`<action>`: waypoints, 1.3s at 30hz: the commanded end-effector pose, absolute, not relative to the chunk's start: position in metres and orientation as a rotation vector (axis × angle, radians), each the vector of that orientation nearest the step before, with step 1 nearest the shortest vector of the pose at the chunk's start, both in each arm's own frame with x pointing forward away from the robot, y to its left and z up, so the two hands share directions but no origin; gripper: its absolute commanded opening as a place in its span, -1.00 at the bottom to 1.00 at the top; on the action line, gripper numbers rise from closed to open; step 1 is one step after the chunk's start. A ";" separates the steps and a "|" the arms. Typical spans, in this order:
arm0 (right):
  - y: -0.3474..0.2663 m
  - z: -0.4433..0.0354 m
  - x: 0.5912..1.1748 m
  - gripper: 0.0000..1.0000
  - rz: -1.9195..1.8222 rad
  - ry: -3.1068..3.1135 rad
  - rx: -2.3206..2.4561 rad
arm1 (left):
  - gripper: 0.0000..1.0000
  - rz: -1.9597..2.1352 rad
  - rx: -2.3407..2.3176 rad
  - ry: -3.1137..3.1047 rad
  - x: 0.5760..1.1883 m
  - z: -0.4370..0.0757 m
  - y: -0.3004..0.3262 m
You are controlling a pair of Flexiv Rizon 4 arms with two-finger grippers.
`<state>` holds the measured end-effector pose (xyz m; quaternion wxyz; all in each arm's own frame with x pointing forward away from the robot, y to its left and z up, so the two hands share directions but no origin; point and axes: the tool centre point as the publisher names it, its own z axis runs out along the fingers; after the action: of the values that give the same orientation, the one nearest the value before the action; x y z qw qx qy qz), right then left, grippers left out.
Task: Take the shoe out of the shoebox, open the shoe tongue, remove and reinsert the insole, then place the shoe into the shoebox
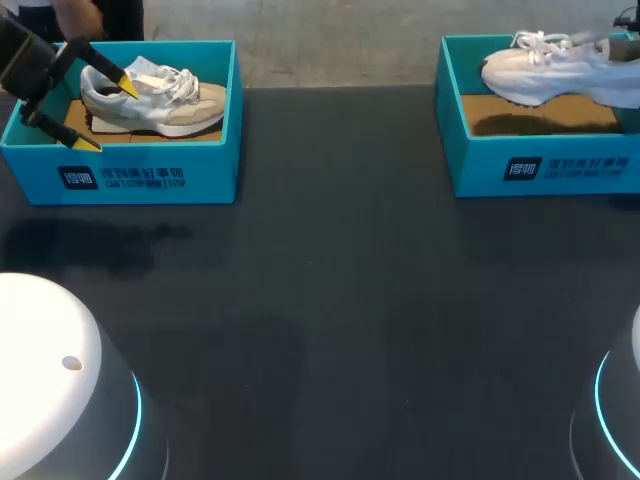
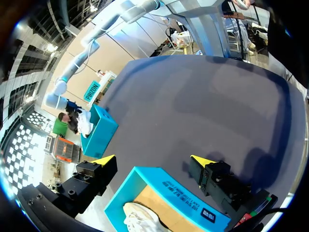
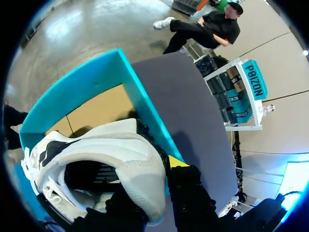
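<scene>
On the left, our left gripper [image 1: 106, 114] hangs with its fingers spread apart, its yellow tips straddling the heel of the beige-and-white low-top sneaker [image 1: 165, 105]. We judge it is lined up for a heel grasp, though we cannot tell whether either tip touches. That sneaker sits sole-down inside the left teal cardboard shoebox [image 1: 150, 180], its long axis along the box's length and its toe pointing right. The dark bench [image 1: 330, 300] lies between the boxes. On the right, our right gripper [image 3: 159, 183] is clamped on the heel wall of the white lace-up sneaker [image 1: 545, 70], holding it above the floor of the right teal cardboard shoebox [image 1: 540, 165]. This probably leaves the tongue free. Its axis runs roughly level, toe pointing left.
</scene>
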<state>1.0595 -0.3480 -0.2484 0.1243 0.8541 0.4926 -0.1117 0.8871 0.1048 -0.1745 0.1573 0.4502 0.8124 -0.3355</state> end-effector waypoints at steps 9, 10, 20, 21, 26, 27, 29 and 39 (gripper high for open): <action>-0.344 -0.282 1.066 -1.00 -0.360 1.409 2.464 | 1.00 -0.956 1.289 2.327 0.887 -0.174 0.105; -0.344 -0.285 1.066 -1.00 -0.362 1.404 2.468 | 1.00 -0.956 1.289 2.327 0.887 -0.174 0.105; -0.344 -0.312 1.072 -1.00 -0.385 1.402 2.473 | 1.00 -0.956 1.289 2.327 0.887 -0.174 0.105; -0.345 -0.315 1.072 -1.00 -0.387 1.400 2.473 | 1.00 -0.956 1.289 2.327 0.887 -0.174 0.105; -0.346 -0.320 1.073 -1.00 -0.384 1.388 2.480 | 1.00 -0.956 1.289 2.327 0.887 -0.174 0.105; -0.346 -0.321 1.073 -1.00 -0.383 1.386 2.482 | 1.00 -0.956 1.289 2.327 0.887 -0.174 0.105; -0.346 -0.323 1.073 -1.00 -0.383 1.385 2.485 | 1.00 -0.956 1.289 2.327 0.887 -0.174 0.105; -0.343 -0.328 1.074 -1.00 -0.375 1.381 2.495 | 1.00 -0.956 1.289 2.327 0.887 -0.174 0.105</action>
<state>1.0712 -0.3428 -0.3275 0.1333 0.8596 0.4763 -0.1284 0.8871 0.1048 -0.1745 0.1573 0.4502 0.8124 -0.3355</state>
